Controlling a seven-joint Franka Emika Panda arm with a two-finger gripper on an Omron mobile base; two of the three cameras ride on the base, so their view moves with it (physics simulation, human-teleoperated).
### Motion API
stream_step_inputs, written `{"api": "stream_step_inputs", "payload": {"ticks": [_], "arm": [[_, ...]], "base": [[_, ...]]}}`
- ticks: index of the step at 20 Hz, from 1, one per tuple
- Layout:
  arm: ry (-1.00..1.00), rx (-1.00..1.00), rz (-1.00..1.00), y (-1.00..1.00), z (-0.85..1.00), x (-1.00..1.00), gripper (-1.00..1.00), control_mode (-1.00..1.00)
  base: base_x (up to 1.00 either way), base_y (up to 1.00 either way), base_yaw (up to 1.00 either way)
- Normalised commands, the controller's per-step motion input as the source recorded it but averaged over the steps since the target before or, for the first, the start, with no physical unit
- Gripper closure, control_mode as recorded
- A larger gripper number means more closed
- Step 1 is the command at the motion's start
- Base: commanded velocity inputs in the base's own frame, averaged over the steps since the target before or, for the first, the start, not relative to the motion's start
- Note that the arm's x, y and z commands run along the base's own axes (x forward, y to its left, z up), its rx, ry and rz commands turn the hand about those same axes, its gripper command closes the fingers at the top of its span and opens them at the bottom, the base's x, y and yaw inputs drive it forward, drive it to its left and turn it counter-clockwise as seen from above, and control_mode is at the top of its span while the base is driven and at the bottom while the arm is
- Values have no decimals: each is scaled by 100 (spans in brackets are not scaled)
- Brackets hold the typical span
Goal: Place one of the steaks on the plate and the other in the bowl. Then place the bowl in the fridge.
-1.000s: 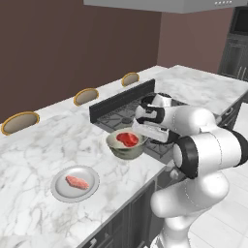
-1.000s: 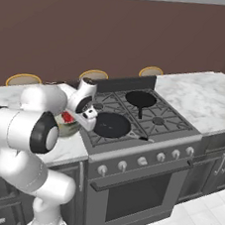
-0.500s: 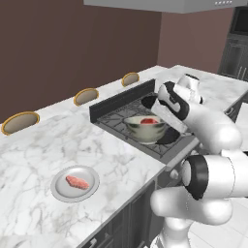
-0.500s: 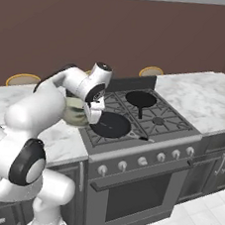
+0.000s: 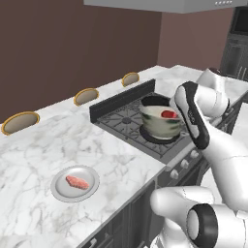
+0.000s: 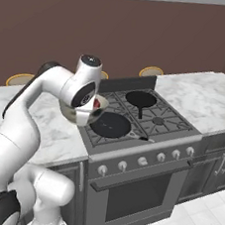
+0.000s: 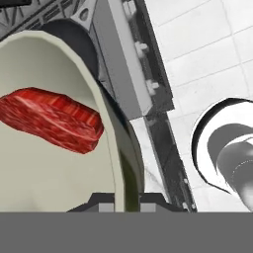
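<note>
My gripper (image 7: pixel 121 201) is shut on the rim of the beige bowl (image 7: pixel 54 173), one finger on each side of the wall. I hold the bowl (image 5: pixel 161 124) in the air over the stove's front burner. The bright red steak (image 7: pixel 52 118) lies inside it, also seen as the steak (image 5: pixel 169 115) and the steak (image 6: pixel 97 103). From the right base view the bowl (image 6: pixel 80 113) hangs under my wrist. The paler pink steak (image 5: pixel 77 182) lies on the grey plate (image 5: pixel 58 188) on the marble counter, well left of the arm. The fridge is out of view.
The stove (image 6: pixel 133 118) carries a black pan (image 6: pixel 140 98) at the back and another (image 6: pixel 110 125) at the front, under the bowl. Yellow-rimmed discs (image 5: pixel 20 122) (image 5: pixel 86 96) line the counter's far edge. White tiled floor (image 7: pixel 197 44) lies beyond the oven front.
The arm has swung to the right with the bowl in its grip, carrying it from the counter's edge out over the stove and a little higher. The plate and the pink steak have stayed put.
</note>
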Motion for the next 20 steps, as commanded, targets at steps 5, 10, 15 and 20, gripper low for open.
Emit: {"api": "stream_step_inputs", "payload": {"ticks": [5,10,15,20], "arm": [[-13,-26,11,-23,3,-46,100,-100],[0,-23,28,-23,30,-34,100,-100],[-2,-4,48,-55,-1,-17,100,-100],[-10,17,43,-43,-17,-37,100,-100]], "base": [[0,0,0],[0,0,0],[0,0,0],[0,0,0]]}}
